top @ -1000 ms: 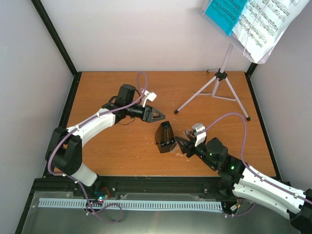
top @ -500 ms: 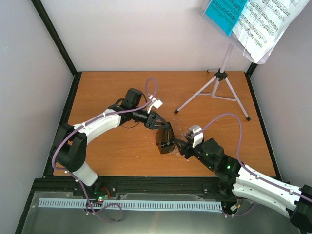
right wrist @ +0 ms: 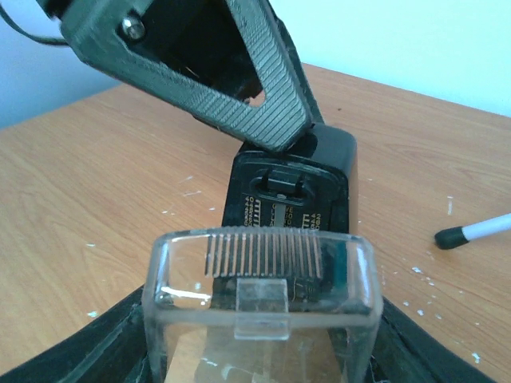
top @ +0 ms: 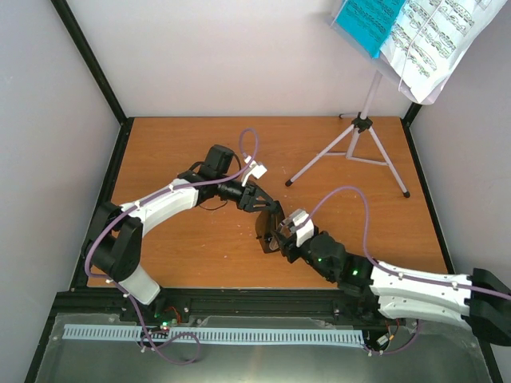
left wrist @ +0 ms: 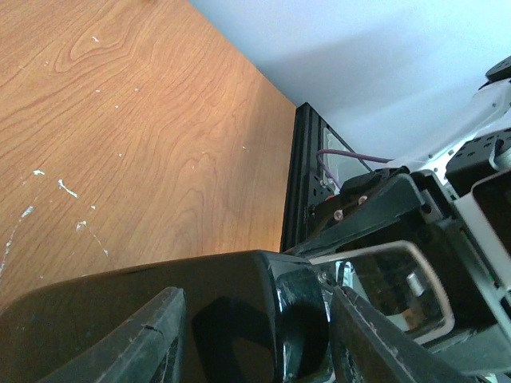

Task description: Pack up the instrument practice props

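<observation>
On the wooden table [top: 184, 159], near its centre, we find the small black metronome [top: 264, 230] standing upright, with an arm on either side of it. The left gripper [top: 271, 209] extends from the left rear and sits over the top of the metronome, one finger on each side. In the left wrist view its fingers [left wrist: 148, 343] lie close along both glossy flanks, but we cannot tell whether they press on the body or merely bracket it. The right gripper [top: 281, 239] extends from the near right, its jaws closed at a moderate width on a clear cover [right wrist: 263, 287], a transparent plastic piece with a ribbed upper edge. In the right wrist view this cover sits just in front of the metronome's face; we cannot tell whether the two touch. One ribbed finger of the left gripper crosses the top of the metronome in that view. At the far right of the table we note the music stand [top: 361, 124], upright on three spread legs and well apart from both grippers. Its white desk [top: 425, 94] lies in the upper right corner of the overhead view and carries the teal folder [top: 369, 22] on the left and the sheet music [top: 435, 40] on the right, side by side. A rubber foot [right wrist: 455, 235] of one stand leg shows on the table to the right of the metronome.
</observation>
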`<state>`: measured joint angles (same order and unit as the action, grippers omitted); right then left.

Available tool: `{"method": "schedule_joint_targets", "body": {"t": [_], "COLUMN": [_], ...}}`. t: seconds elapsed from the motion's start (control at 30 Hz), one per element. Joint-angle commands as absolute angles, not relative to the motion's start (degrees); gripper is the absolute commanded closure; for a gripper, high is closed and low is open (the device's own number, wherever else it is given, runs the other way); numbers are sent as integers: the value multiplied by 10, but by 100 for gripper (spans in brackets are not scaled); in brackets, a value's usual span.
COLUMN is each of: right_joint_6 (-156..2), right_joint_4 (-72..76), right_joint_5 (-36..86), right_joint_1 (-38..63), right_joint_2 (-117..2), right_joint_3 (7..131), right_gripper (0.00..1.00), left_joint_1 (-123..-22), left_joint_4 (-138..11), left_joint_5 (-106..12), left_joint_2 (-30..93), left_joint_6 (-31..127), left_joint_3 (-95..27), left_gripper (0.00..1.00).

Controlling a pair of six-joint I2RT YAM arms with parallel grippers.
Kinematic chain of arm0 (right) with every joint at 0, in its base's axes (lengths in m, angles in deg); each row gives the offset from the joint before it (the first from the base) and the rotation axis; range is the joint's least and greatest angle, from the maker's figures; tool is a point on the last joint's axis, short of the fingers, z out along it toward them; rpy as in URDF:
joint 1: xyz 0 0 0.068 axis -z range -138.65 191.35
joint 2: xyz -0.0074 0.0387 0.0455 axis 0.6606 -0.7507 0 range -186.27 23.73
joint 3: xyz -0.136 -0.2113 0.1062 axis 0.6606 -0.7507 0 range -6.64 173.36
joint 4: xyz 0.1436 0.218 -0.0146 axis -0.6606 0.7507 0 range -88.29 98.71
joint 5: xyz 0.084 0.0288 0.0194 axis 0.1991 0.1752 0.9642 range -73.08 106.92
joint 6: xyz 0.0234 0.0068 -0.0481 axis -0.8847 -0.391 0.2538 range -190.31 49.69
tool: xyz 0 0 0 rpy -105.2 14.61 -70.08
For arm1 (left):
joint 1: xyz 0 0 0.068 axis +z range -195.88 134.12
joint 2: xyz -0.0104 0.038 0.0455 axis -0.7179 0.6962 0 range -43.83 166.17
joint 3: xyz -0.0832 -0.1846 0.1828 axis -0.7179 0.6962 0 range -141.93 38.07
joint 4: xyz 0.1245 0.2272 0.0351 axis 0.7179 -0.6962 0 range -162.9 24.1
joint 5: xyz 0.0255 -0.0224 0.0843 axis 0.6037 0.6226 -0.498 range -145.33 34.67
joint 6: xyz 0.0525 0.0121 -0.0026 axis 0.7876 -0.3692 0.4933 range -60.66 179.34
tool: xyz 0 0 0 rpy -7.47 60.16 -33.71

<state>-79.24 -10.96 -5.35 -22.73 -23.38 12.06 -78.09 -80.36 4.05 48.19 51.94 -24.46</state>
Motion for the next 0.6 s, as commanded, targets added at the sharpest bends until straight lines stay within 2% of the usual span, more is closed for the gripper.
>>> {"method": "schedule_joint_targets", "body": {"t": [0.0,0.27,0.57], "right_joint_6": [-760,-773,-814], "right_joint_4": [-220,-318,-361], "right_joint_5": [-169,-227,-219], "right_joint_1": [-257,-280,-291], "right_joint_2": [-293,-338,-393], "right_joint_3": [124,101,103], "right_gripper": [46,46,46], "left_joint_1": [-784,-784,-784], "left_joint_4": [-804,-805,-804], "left_joint_5": [34,32,29], "left_joint_2": [482,483,487], "left_joint_6": [545,547,546], "left_joint_3": [-242,-242,-242], "left_gripper": [50,52,53]}}
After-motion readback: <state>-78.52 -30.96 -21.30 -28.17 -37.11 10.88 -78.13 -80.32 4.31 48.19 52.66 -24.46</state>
